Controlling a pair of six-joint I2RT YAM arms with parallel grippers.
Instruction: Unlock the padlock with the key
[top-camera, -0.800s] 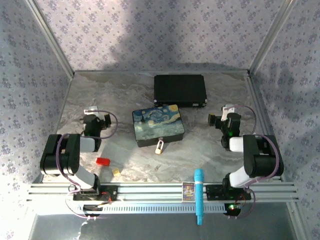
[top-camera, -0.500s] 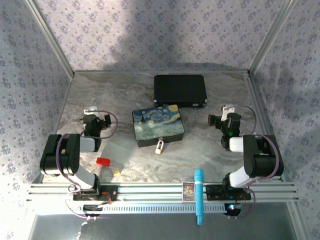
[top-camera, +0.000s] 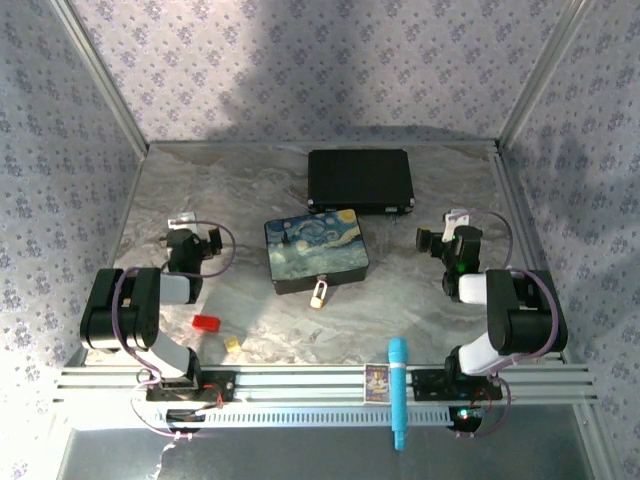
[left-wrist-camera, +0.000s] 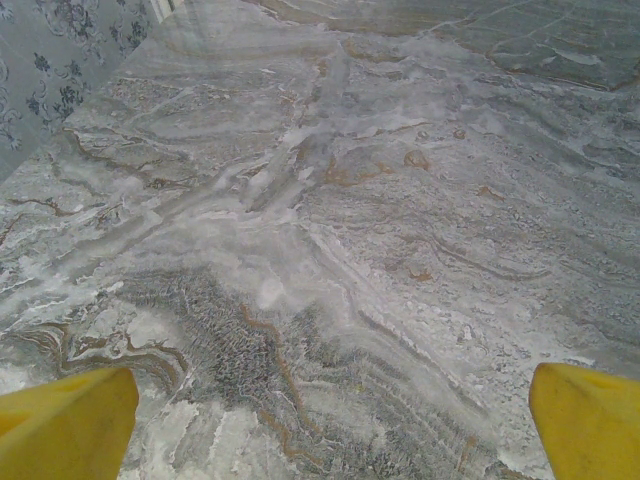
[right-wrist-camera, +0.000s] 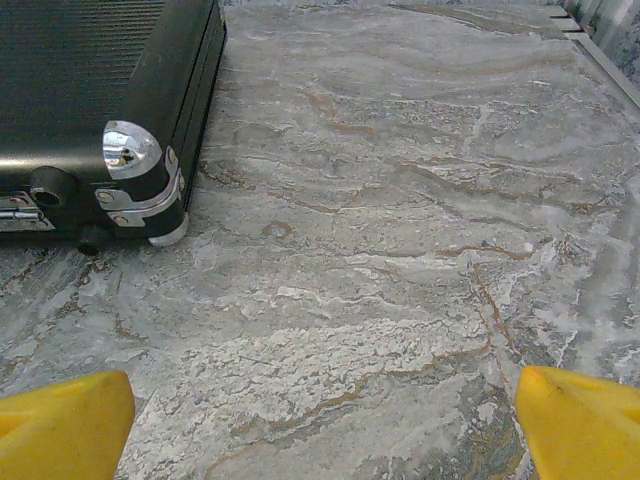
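Evidently nothing is grasped yet, so the step in hand is a first reach. The padlock lies on the surface at the near edge of the painted box, between the two arms. I cannot make out a key, so I judge finding it comes first, then steadying the tiny lock body with one arm while the other approaches low and slowly. The left gripper is spread wide over bare marble, holding and touching nothing; the right gripper is equally wide and unladen, the black case ahead to its left.
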